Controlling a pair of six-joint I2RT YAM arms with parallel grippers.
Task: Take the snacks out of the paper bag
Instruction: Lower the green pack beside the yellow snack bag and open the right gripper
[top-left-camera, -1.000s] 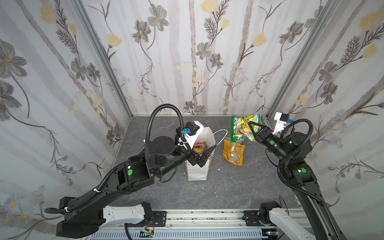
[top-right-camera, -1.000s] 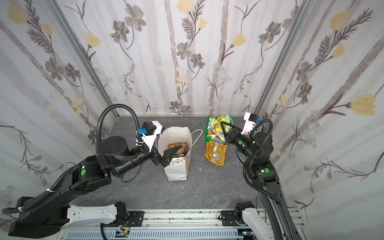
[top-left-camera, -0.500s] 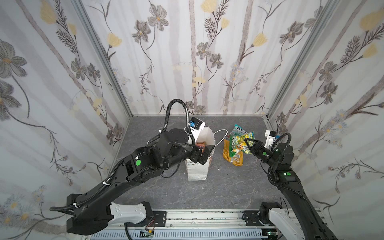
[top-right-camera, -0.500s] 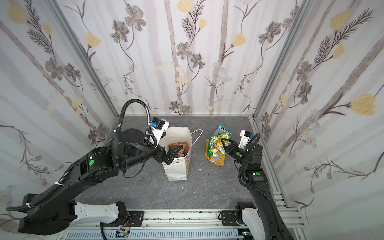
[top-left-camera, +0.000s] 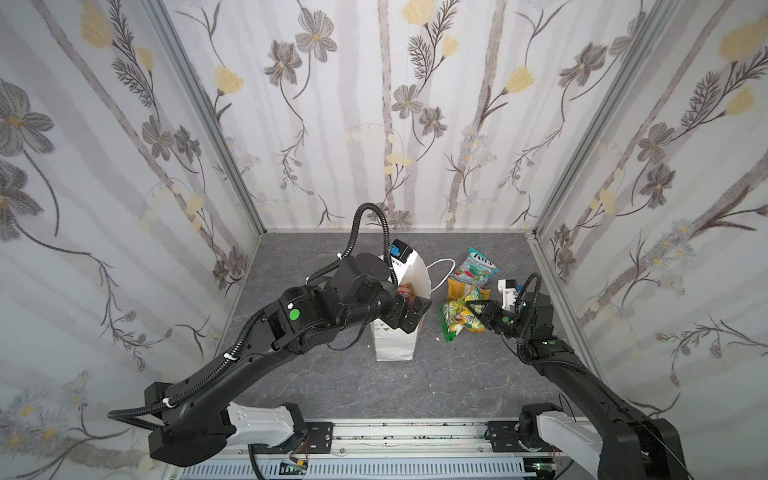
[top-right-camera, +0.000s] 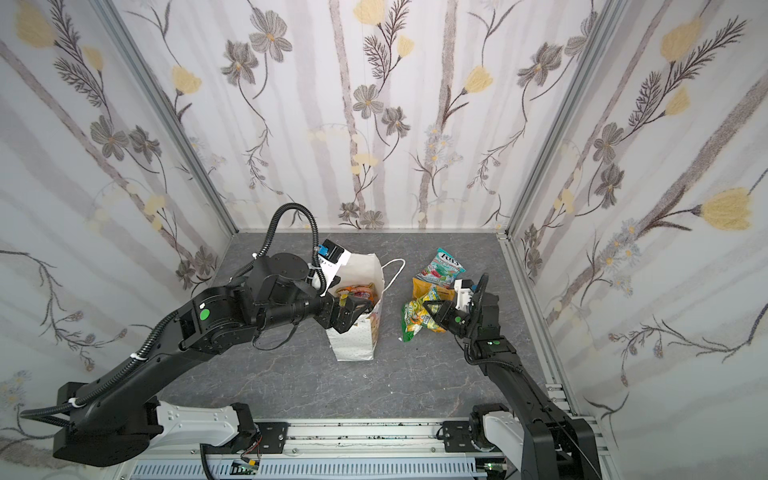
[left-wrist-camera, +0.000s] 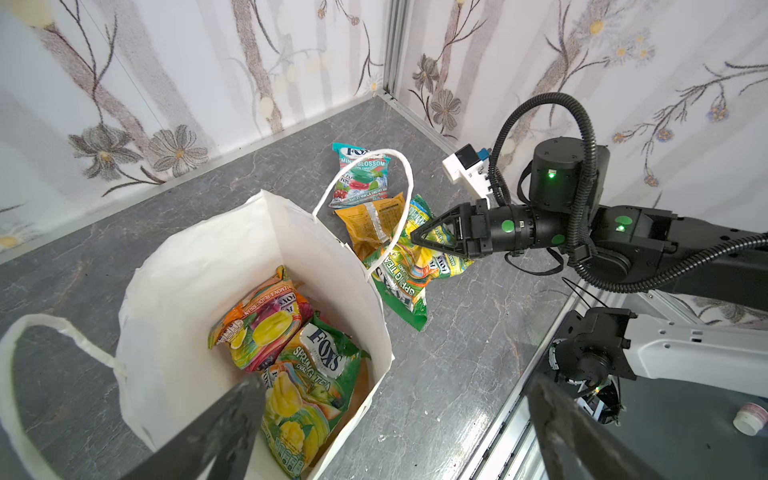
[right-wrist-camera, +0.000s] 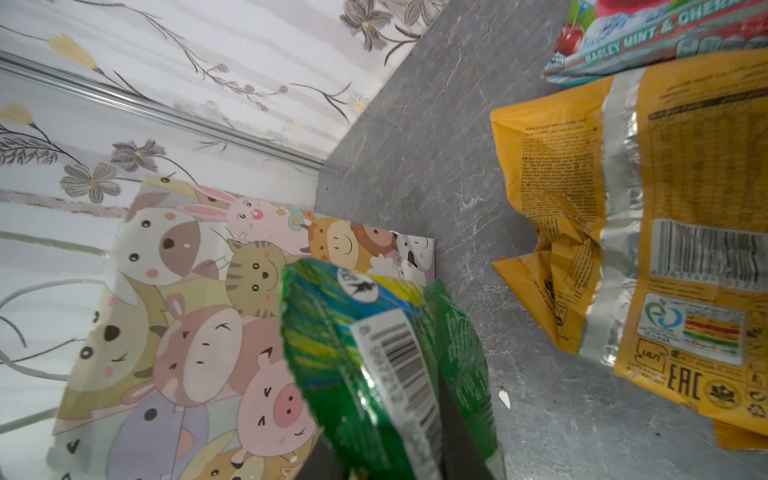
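Partway: teal packet (top-left-camera: 476, 266) and yellow-orange packet (left-wrist-camera: 374, 220) lie out on the table, right gripper (left-wrist-camera: 415, 241) pinches green packet (left-wrist-camera: 399, 286) beside them, left gripper (top-right-camera: 355, 309) gapes wide over paper bag (left-wrist-camera: 208, 232), at least two snacks (left-wrist-camera: 257, 320) remaining inside.

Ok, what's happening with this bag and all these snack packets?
A paper bag is being emptied. The robot's right pincer is shut on a green packet beside the bag, near a teal packet and a yellow packet on the table. The left pincer hangs open over the bag's mouth; an orange packet and another green packet lie inside.
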